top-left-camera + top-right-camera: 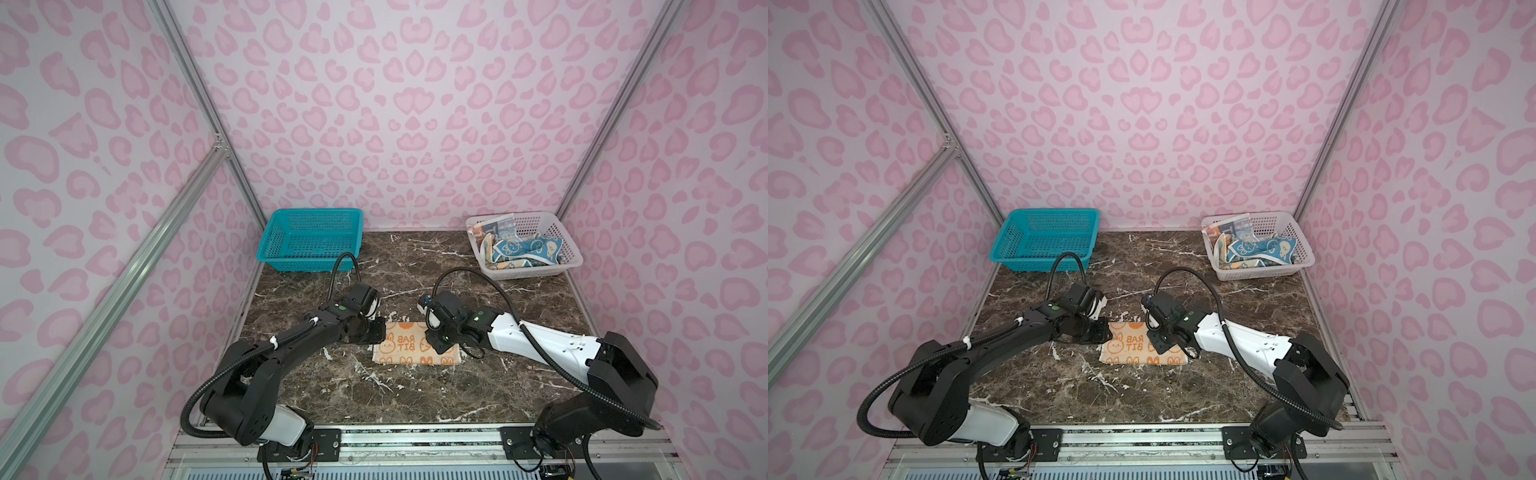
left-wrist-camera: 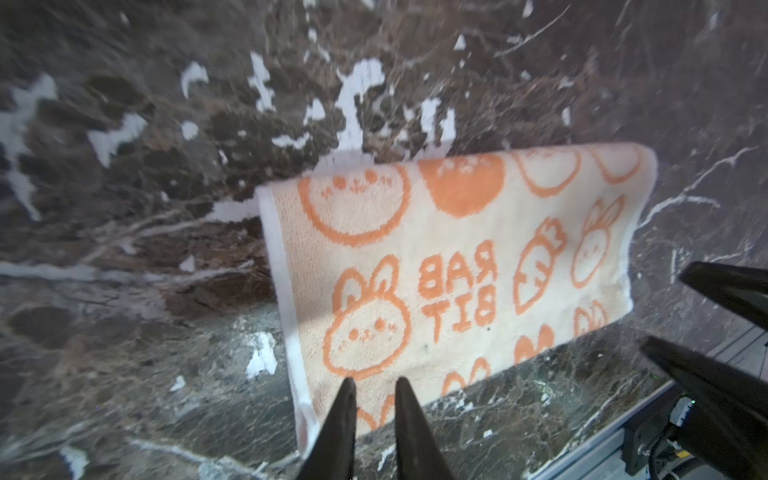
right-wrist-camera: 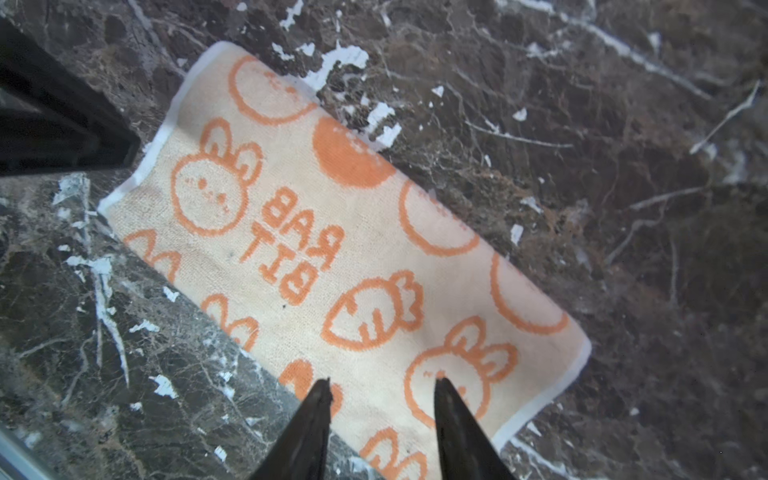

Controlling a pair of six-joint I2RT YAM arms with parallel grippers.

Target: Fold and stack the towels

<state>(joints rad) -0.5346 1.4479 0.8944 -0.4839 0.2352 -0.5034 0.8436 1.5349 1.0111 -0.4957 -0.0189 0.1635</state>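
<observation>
- Work surface: dark brown marble table (image 1: 415, 395), enclosed by walls in a pink spotted print (image 1: 395, 104).
- Teal mesh basket (image 1: 305, 257) stands at the far left corner and white mesh basket (image 1: 536, 270) at the far right corner. Both are well apart from the arms.
- The white basket holds a crumpled blue towel with white bunnies (image 1: 528, 249) and, behind it, a second cloth (image 1: 492, 226) whose print is too small to read.
- Orange-cream towel (image 1: 405, 347) (image 1: 1129, 347) lies flat near the middle of the table, folded into a long narrow strip with a white hem at each short end.
- Obstruction: in both top views the two wrists overhang the strip's ends and hide their upper parts, but its lower corners still show.
- Legible writing: "RAB" over "BIT" in orange block letters on the strip (image 3: 332, 249). Bunny faces, a carrot and orange circles surround it. No brand mark can be read.
- Left gripper (image 2: 374, 386): fingers stand a narrow gap apart over the hemmed corner of one short end. Cloth shows behind the gap, and nothing is pinched between them.
- Right gripper (image 3: 382, 386): fingers stand clearly wider apart above the opposite end, near a bunny face, holding nothing.
- Neither set of fingertips touches the cloth.
</observation>
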